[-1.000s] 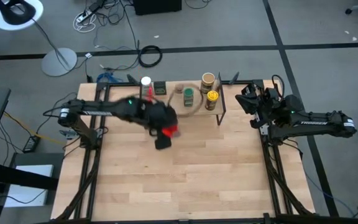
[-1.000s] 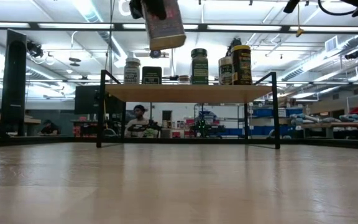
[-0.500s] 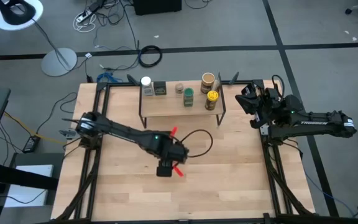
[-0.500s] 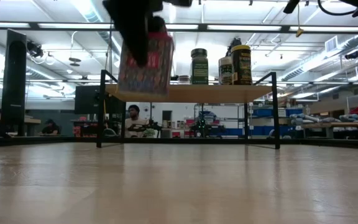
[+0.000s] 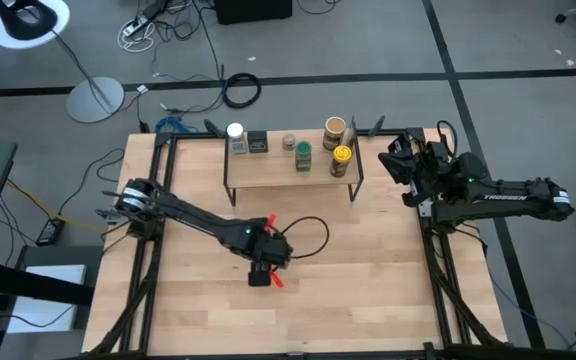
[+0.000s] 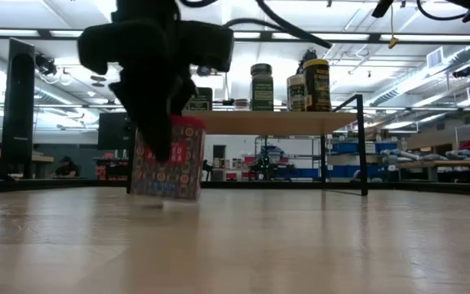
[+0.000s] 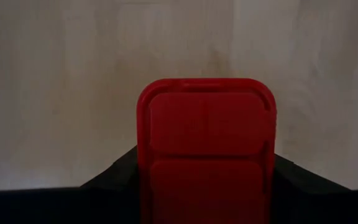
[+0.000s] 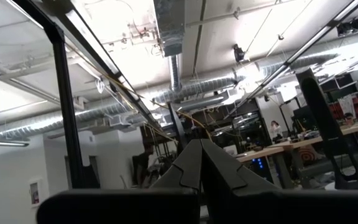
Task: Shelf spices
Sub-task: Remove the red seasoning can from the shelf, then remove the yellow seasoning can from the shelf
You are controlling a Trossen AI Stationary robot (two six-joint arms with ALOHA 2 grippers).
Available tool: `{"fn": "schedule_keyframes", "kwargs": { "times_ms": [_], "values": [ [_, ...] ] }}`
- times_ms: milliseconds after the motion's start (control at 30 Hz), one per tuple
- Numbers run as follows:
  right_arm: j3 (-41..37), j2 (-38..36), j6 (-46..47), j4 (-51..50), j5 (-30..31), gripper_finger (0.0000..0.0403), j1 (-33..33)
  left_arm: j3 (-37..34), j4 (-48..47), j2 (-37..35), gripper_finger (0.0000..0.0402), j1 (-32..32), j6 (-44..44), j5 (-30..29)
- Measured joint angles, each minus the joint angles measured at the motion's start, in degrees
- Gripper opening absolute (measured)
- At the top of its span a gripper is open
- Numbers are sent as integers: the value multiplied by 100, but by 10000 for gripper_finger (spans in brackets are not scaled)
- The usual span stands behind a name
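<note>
Left pincer point(image 5: 264, 268) sits center-left in the high view, pinching the red tin point(image 6: 167, 158), which looks just about down on the counter point(image 5: 368, 270). Six other spices are on the shelf point(image 5: 268, 172) at upper center. Right pincer point(image 5: 396, 160), far right, is pressed together and holds nothing.

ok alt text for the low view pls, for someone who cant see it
The left gripper holds a red patterned tin at the wooden table, its base at or just above the surface. Behind it, a low shelf on thin black legs carries several spice jars.
</note>
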Motion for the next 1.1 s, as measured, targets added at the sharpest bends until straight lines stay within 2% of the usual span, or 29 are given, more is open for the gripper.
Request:
{"fn": "schedule_keyframes", "kwargs": {
  "times_ms": [200,333,400,567,633,867,967,1100],
  "values": [
    [0,0,0,-14,0,8,0,-955,897,-535,202,42,-196,240],
    [0,7,-8,-20,0,9,0,-1205,1107,-711,202,37,-305,270],
    [0,9,-9,-24,0,8,0,-1215,1178,-724,203,37,-259,284],
    [0,9,-3,-24,0,9,0,-1215,1185,-725,258,22,9,300],
    [0,9,-2,-23,0,9,0,-1215,1179,-725,269,20,100,309],
    [0,9,5,-41,-10,9,0,-1183,1112,-725,265,20,273,433],
    [0,9,113,-43,-281,9,0,-975,896,-740,265,20,331,591],
    [0,9,145,-48,-552,9,2,-553,498,-1049,265,20,458,451]
  ]
}}
